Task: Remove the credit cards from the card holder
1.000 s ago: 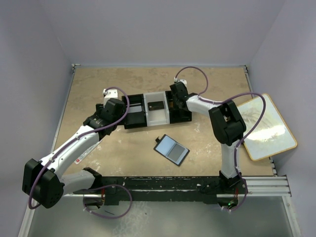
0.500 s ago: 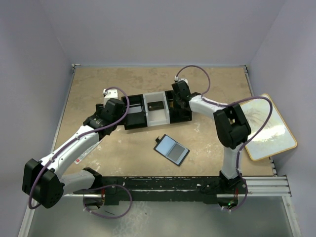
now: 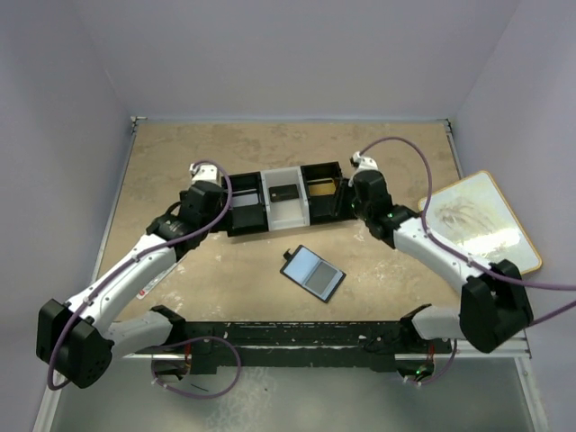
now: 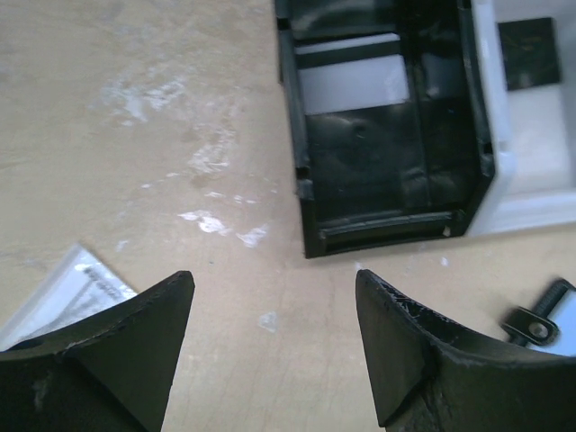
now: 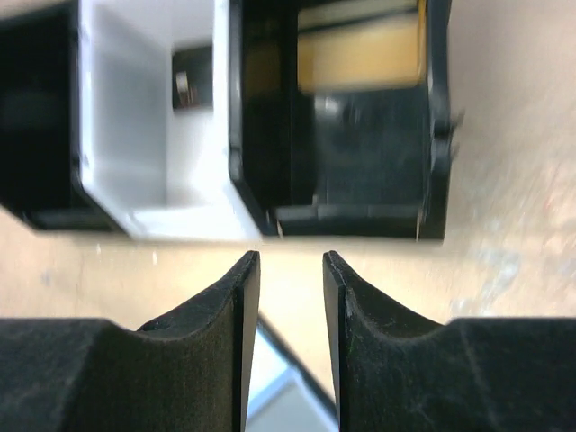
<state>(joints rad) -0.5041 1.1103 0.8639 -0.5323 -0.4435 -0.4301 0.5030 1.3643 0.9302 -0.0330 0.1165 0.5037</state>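
Left fingers (image 4: 126,351) wide, empty; right fingers (image 5: 202,342) narrowly parted, empty, near tray (image 5: 360,220); gold card (image 5: 360,54) inside.

Black-and-white three-compartment plastic tray (image 3: 290,216) sits toward the far edge of the tan table surface (image 3: 225,144), long side running left-right. Dark flat rectangular card (image 3: 285,192) lies in the white middle compartment. Gold-tan flat card (image 3: 322,184) lies in the right black compartment. Small black bifold card holder (image 3: 312,271) lies open, pale-blue sleeves up, apart from the tray, toward the near edge. Left gripper (image 3: 207,200) at the tray's left end, right gripper (image 3: 359,202) at its right end; jaws unreadable from above. Wood-framed white board (image 3: 481,229) at the right edge.
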